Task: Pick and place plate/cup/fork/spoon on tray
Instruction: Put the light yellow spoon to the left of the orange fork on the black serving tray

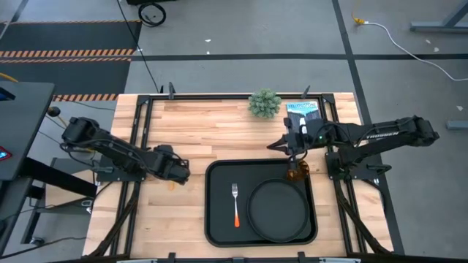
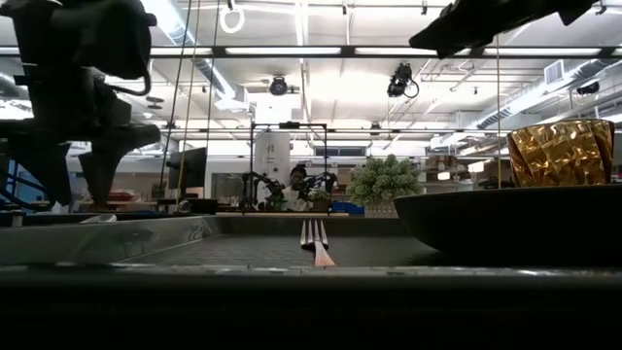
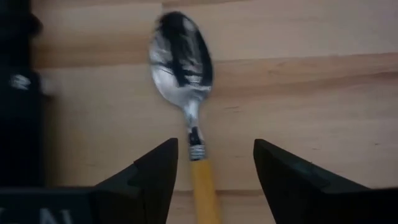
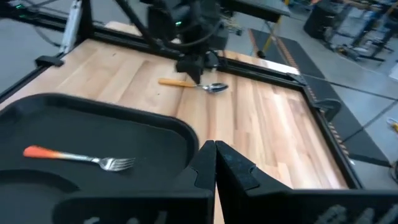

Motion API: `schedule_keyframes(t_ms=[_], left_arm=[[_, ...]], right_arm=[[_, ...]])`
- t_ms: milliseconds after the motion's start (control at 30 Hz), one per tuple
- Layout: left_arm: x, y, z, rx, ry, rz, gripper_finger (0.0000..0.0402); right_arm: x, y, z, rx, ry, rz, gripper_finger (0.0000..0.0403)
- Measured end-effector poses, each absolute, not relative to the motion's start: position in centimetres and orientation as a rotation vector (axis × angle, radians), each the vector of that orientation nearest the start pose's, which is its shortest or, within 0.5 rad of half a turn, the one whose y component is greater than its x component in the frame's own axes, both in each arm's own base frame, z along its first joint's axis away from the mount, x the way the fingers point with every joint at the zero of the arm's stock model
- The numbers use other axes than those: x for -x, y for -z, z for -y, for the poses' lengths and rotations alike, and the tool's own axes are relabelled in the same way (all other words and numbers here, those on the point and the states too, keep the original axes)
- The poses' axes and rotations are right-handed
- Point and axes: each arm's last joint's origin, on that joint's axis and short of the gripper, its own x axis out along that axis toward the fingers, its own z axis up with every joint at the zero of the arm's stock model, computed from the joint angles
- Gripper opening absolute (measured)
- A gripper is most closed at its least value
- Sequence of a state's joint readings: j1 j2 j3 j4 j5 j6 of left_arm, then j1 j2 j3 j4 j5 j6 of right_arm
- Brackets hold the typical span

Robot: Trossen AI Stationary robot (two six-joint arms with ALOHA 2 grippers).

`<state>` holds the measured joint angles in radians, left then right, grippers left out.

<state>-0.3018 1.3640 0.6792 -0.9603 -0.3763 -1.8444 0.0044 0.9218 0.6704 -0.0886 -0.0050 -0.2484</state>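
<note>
The black tray (image 1: 219, 226) lies at the table's near middle. On it are the round black plate (image 1: 278, 210), the orange-handled fork (image 1: 235, 204) and the amber cup (image 1: 297, 173), which stands upright in the tray's far right corner. The spoon (image 3: 183, 62) lies flat on the wood left of the tray, and it also shows in the right wrist view (image 4: 193, 85). My left gripper (image 3: 214, 168) is open just above the spoon, one finger on each side of the yellow-orange handle (image 3: 204, 190), without touching it. My right gripper (image 4: 216, 165) is shut and empty, raised just beyond the cup.
A small potted plant (image 1: 265, 103) and a blue-and-white packet (image 1: 302, 111) sit at the table's far edge. Bare wood lies between the tray and the far edge, and left of the tray around the spoon.
</note>
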Motion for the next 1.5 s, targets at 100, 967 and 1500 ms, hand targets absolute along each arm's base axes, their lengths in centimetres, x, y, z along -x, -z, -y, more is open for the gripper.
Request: schedule_keyframes(t_ms=[100,967,1500], left_arm=[[-18.6,-15.5,4.3,0.938,-1.312,-0.935,0.0217],[-17.8,-17.3,2.4,0.926,-1.172,-1.074,0.0172],[-15.4,-14.5,1.9,1.189,-1.123,-0.839,0.0172]], right_arm=[[-20.3,-27.8,0.0,0.250,-0.090,-0.342,0.0012],[-20.3,-27.9,-0.1,0.190,-0.197,-0.321,0.0012],[-20.4,-28.0,-0.1,0.181,-0.195,-0.314,0.0012]])
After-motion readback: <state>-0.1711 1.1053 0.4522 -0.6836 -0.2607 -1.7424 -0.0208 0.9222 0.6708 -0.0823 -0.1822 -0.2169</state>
